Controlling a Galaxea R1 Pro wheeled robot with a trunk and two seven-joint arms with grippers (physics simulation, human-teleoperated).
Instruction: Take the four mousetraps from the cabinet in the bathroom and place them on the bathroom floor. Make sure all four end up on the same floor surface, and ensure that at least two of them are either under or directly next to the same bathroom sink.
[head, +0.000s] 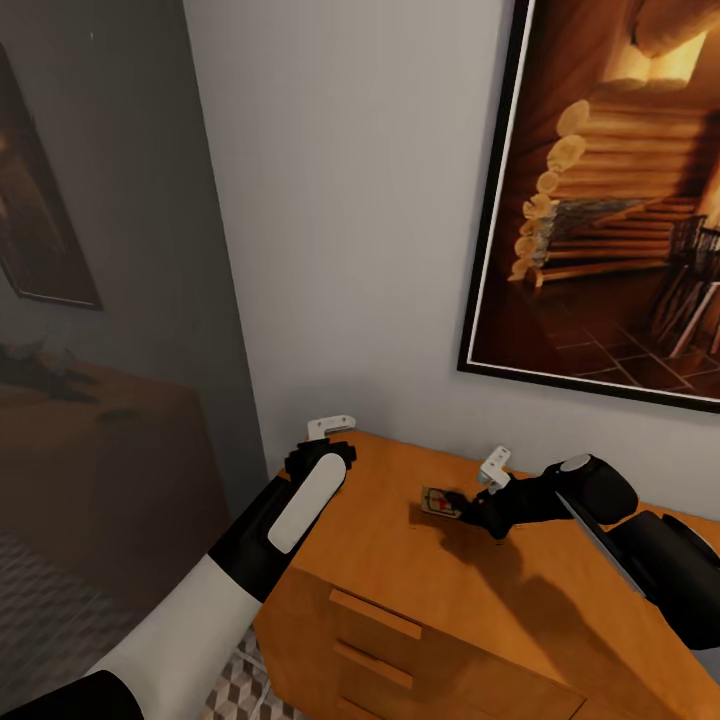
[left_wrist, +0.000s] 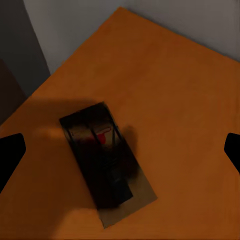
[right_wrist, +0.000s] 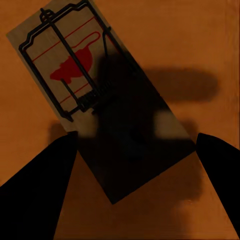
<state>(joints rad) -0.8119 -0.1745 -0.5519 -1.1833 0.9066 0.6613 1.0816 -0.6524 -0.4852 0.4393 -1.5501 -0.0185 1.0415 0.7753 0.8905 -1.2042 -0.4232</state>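
1. Lying flat on the orange-brown top of the cabinet (head: 400, 560), one mousetrap (head: 440, 501) is seen in the head view just beside the tips of the right gripper (head: 468, 512).
2. In the right wrist view the same trap (right_wrist: 95, 95) is shown close up: a tan board with dark wire and a red mark, partly covered by shadow. The two dark fingertips (right_wrist: 40, 185) are set wide apart, one at each side of the board's near end; no contact with the board can be made out.
3. The left gripper (head: 318, 450) is held above the cabinet's left rear corner, close to the white wall (head: 350, 200). In the left wrist view a second trap (left_wrist: 105, 160) is shown on the cabinet top (left_wrist: 170, 90), deep in shadow. The dark fingertips (left_wrist: 10, 155) appear only at the picture's edges, so the jaws are spread wide and apart from the trap.
4. Drawer fronts with bar handles (head: 375, 612) are visible on the cabinet face.
5. A framed picture (head: 610, 200) is hung on the wall above the cabinet.
6. A patch of cube-patterned floor (head: 235, 690) is visible beside the cabinet's lower left.
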